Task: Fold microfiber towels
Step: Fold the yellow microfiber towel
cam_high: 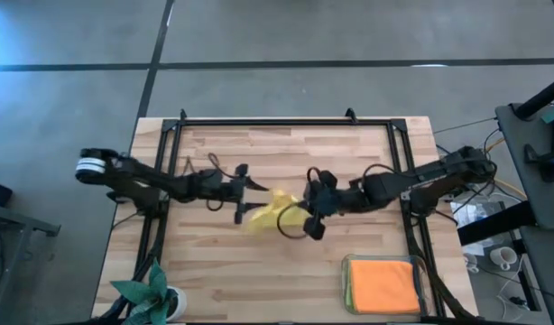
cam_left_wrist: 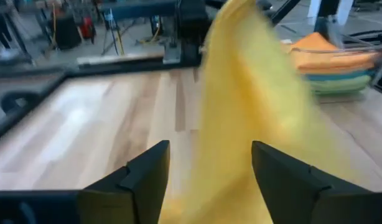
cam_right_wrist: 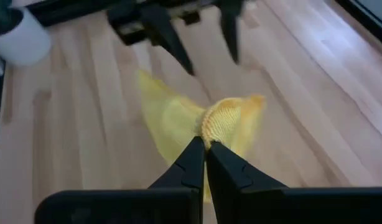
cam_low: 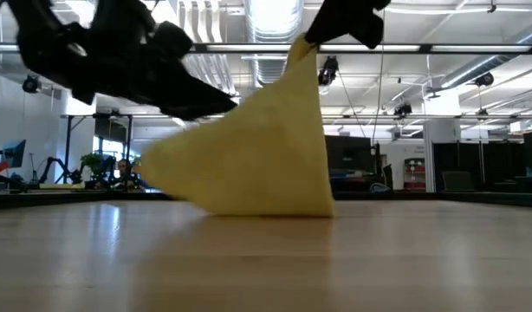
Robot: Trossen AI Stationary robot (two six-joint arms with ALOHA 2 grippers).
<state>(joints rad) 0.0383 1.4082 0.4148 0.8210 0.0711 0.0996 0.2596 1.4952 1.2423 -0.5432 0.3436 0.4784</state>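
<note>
A: Towel (cam_high: 279, 213) status? Yellow one, mid-table.

B: Right gripper (cam_right_wrist: 205, 144) is pinched tight on one corner of it, holding that corner up off the table (cam_high: 259, 289). In the low view the cloth hangs as a tent, peak at the gripper, bottom edge resting on the wood.

A: Left gripper (cam_high: 244, 197)?

B: Fingers (cam_left_wrist: 147, 177) spread apart, nothing clamped. Left wrist view has the towel draped just past and between the two fingers, blurred. Can't tell if it brushes them. From above it sits just beside the towel's left edge, facing the right gripper across it.

A: So only one side has it.

B: Yes, right only. Right wrist view: both fingers meet on a bunched yellow corner, rest of the cloth trails down toward the table and toward the left gripper's open fingers farther off.

A: Other towels?

B: Stack in the tray (cam_high: 347, 267) at the near right corner of the table, well apart from the arms. Orange towel (cam_high: 383, 284) on top. Left wrist view shows the stack's edge: orange on top, light blue and green layers under it. Can't count them exactly.

A: Anything else on the table?

B: Plant (cam_high: 149, 293) in a white pot at the near left corner. Well clear of both arms.
</note>
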